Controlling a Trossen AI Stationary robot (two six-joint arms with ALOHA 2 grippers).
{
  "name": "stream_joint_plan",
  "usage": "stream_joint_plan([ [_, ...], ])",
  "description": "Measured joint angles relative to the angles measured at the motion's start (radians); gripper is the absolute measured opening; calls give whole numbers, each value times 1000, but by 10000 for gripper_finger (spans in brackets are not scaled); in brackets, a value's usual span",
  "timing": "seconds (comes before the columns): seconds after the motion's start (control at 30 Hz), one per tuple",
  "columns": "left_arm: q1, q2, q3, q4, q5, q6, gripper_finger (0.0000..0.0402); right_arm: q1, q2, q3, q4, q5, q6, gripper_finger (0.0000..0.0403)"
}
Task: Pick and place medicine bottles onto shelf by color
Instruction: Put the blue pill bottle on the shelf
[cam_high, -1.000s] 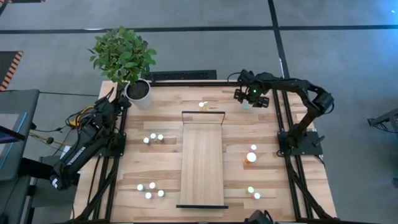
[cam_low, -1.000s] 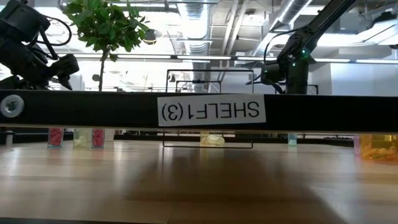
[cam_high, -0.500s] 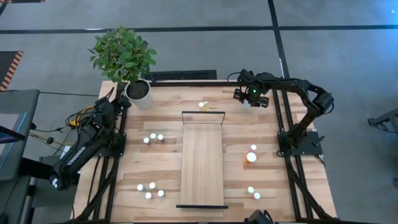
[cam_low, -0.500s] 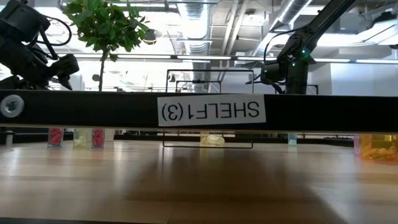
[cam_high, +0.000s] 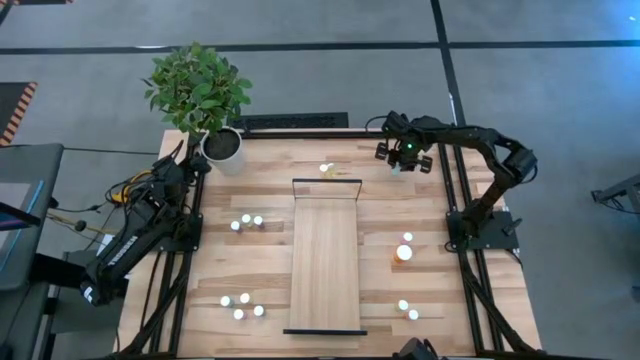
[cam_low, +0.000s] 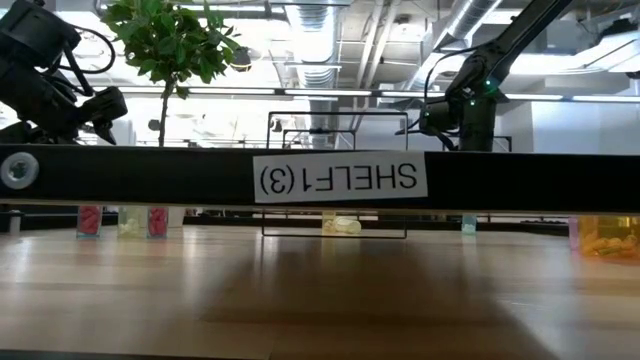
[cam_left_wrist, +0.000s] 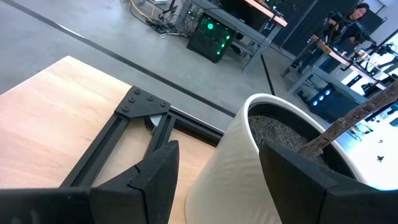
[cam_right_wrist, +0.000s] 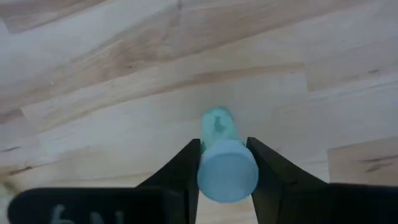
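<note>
We are seeing the right gripper (cam_right_wrist: 225, 163) clamping a teal bottle (cam_right_wrist: 222, 158) standing on the table (cam_right_wrist: 93, 93), while the left gripper (cam_left_wrist: 217, 180) is waiting unclenched beside a plant pot (cam_left_wrist: 249, 162).

One shelf (cam_high: 325, 258), one potted plant (cam_high: 200, 95), two arms. Fourteen small bottles: three mid-left (cam_high: 246, 221), four near-left, two mid-right, two near-right, three far.

Worktop (cam_high: 260, 190): light wood.
Shelf (cam_high: 325, 260): lying flat, centre.
Bottles (cam_high: 246, 221): scattered both sides.
Teal bottle (cam_right_wrist: 225, 160): between the right jaws.
Plant pot (cam_high: 222, 150): beside the left jaws.
</note>
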Motion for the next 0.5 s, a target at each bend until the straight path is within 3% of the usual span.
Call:
stream_joint_plan([
  [0.33,0,0,0,0,0,0,210,64,0,184,-338,-21,0,139],
  [0.5,0,0,0,0,0,0,210,135,0,313,-546,-21,0,127],
])
